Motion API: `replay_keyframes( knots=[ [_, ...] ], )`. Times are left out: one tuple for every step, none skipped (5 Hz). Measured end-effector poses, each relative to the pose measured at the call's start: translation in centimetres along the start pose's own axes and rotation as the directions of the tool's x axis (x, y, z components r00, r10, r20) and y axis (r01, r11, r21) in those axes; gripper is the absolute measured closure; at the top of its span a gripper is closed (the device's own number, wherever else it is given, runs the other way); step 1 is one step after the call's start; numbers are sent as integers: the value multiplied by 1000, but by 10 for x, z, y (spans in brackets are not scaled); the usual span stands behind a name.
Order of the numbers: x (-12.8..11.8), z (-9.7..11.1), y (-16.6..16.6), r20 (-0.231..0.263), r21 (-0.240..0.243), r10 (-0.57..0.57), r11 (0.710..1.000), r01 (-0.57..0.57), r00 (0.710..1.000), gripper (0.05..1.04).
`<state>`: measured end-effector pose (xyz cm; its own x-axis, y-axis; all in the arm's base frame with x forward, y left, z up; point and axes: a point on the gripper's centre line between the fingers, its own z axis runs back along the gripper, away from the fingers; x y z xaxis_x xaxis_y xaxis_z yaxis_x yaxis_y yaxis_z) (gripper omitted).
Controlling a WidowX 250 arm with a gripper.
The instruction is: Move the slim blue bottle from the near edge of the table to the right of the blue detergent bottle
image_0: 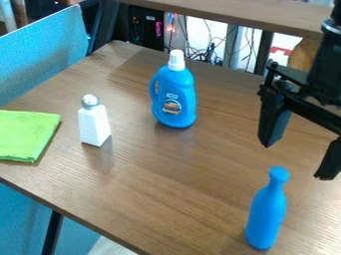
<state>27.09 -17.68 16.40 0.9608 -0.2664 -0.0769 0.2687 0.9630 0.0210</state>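
1. Plain blue bottle (266,214) looks tippy: centre on its body, square up, squeeze gently
2. From here, gripper (297,160) hangs tilted beyond the bottle, jaws spread, holding nothing; arm (323,67) enters upper right
3. Bottle upright, well away from worktop's (166,174) far-left corner; detergent bottle (174,97) nearer far edge

Your gripper (297,160) hangs at the right over the table (180,179), its fingers spread apart, nearest the blue bottle (266,214) that stands upright at the near right. Farther off, around the middle, you see the detergent (174,97) upright; left of it stand your white shaker (93,123) and, lying flat at the left edge, the green cloth (27,134)
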Motion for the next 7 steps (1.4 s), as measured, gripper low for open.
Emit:
replay_keyframes(
  knots=[
    [1,-11,0,-34,11,0,1000,0,999,79],
    [3,-17,2,-69,43,-12,999,14,998,79],
    [6,-18,6,-81,80,17,997,-11,997,79],
    [6,-20,6,-91,83,24,996,-16,996,79],
    [5,-25,4,-127,86,38,996,-27,991,79],
    [9,-26,2,-104,72,32,997,-24,994,79],
    [11,-31,1,-112,65,18,998,-11,994,79]
  ],
)
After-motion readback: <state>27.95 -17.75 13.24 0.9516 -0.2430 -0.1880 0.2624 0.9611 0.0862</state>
